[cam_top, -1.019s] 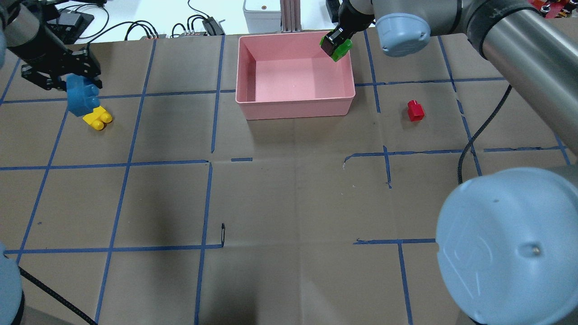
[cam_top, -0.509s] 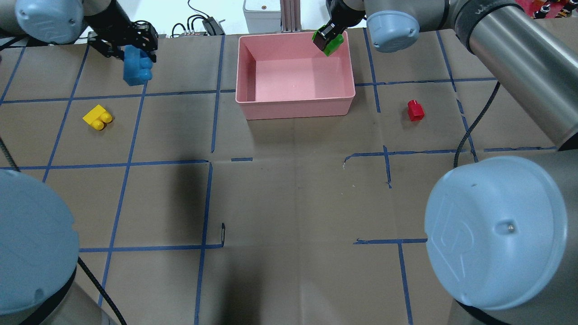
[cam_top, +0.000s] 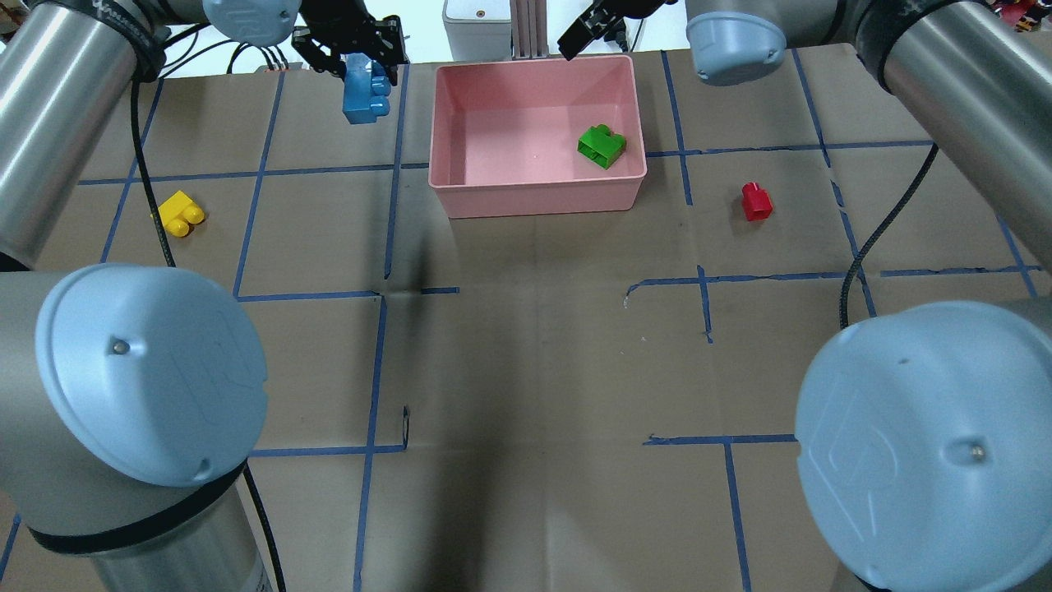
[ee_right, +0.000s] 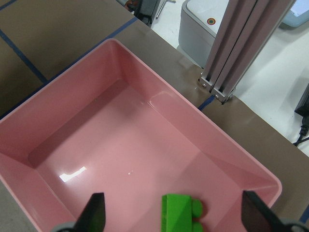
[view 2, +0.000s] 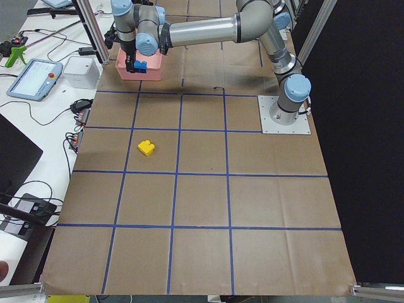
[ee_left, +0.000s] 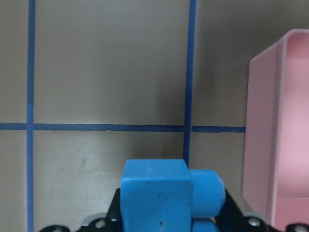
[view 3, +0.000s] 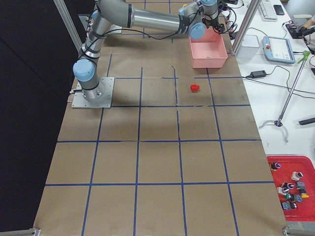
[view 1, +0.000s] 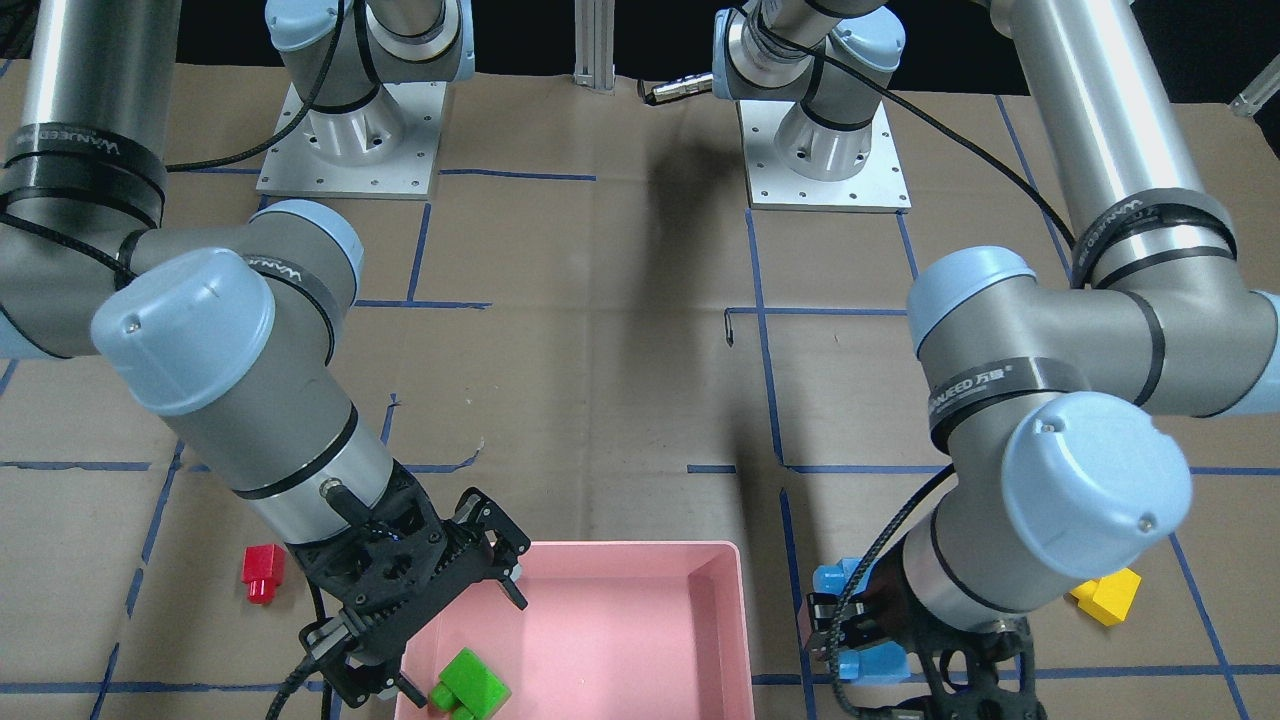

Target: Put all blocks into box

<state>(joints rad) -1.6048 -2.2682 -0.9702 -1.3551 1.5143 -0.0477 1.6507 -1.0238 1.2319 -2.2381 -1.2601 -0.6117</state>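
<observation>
The green block [cam_top: 601, 147] lies loose inside the pink box [cam_top: 534, 199], near its right wall; it also shows in the front view [view 1: 470, 685] and the right wrist view [ee_right: 181, 212]. My right gripper [cam_top: 593, 23] is open and empty above the box's far right corner, its fingers [ee_right: 95, 213] spread either side of the green block below. My left gripper [cam_top: 360, 64] is shut on the light-blue block [cam_top: 364, 94], held in the air just left of the box's far left corner [ee_left: 285, 121]. The yellow block [cam_top: 178, 215] lies far left. The red block [cam_top: 756, 201] lies right of the box.
A grey device [cam_top: 477, 20], an aluminium post [cam_top: 526, 25] and cables [cam_top: 362, 41] sit just beyond the table's far edge behind the box. Both arms' elbows [cam_top: 152, 370] loom over the near table corners. Blue tape lines grid the brown surface.
My right gripper has opened and let go of the green block, which now lies in the box; the gripper has risen. My left gripper has carried the blue block rightward, close to the box.
</observation>
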